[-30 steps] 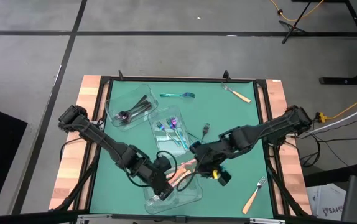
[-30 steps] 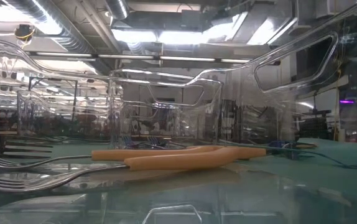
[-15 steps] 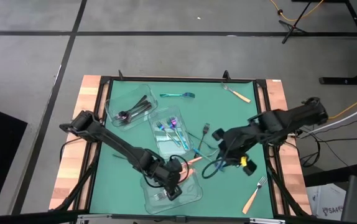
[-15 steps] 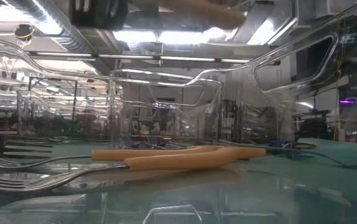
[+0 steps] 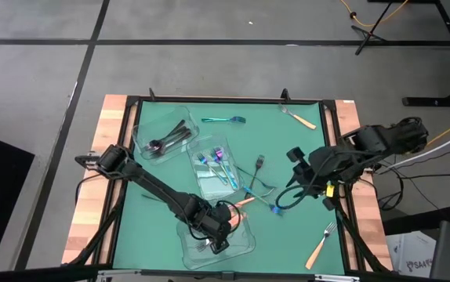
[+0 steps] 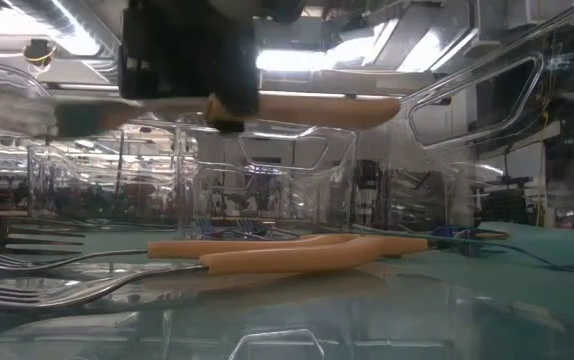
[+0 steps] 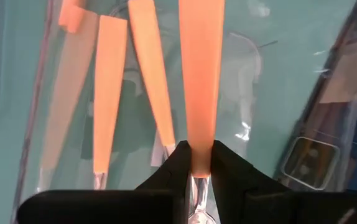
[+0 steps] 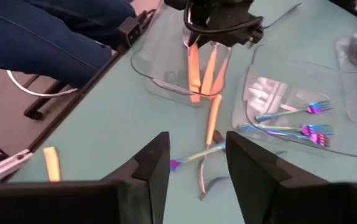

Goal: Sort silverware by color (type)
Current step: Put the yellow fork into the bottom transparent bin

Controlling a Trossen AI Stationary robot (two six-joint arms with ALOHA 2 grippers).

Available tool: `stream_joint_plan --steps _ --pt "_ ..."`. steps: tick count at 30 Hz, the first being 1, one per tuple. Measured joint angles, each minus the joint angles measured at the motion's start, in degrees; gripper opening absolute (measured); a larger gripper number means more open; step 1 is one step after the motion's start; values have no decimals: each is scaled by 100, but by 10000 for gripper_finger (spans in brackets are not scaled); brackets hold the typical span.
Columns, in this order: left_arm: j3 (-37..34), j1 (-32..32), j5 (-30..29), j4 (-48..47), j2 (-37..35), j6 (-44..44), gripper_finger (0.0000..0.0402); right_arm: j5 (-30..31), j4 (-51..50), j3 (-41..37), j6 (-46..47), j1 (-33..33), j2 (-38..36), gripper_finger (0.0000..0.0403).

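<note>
Left wrist view shows the left hand [image 7: 197,163] pinching an orange-handled fork [image 7: 200,81], its tines hidden.

Three clear containers [image 5: 162,137], two arms, two table-edge orange-handled forks [image 5: 321,244]

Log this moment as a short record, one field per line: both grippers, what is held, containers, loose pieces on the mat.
left gripper: shut on an orange-handled fork, above the near clear container
right gripper: open, empty, over the right part of the green mat
near clear container: orange-handled pieces inside
middle container: iridescent forks
far-left container: black pieces
loose on mat: teal piece near far edge; orange-handled forks at far right and near right
</note>
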Motion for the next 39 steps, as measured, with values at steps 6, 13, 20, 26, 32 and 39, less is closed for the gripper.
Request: stream_joint_plan --steps 6,13,20,26,32,39 --pt "1 -4 -48 -101 80 85 37 364 32 -287 23 -2 -234 145" --pt "1 -1 0 -39 98 267 37 664 187 -603 22 -2 -316 145" --pt "1 0 4 -14 98 256 37 664 278 -840 22 -2 -310 145" --pt "1 0 15 83 98 193 37 664 291 -889 22 -2 -314 145" --pt "1 0 64 78 98 105 53 664 287 -889 20 -2 -312 145" --pt "1 2 64 78 98 103 95 677 285 -889 17 -2 -312 145"
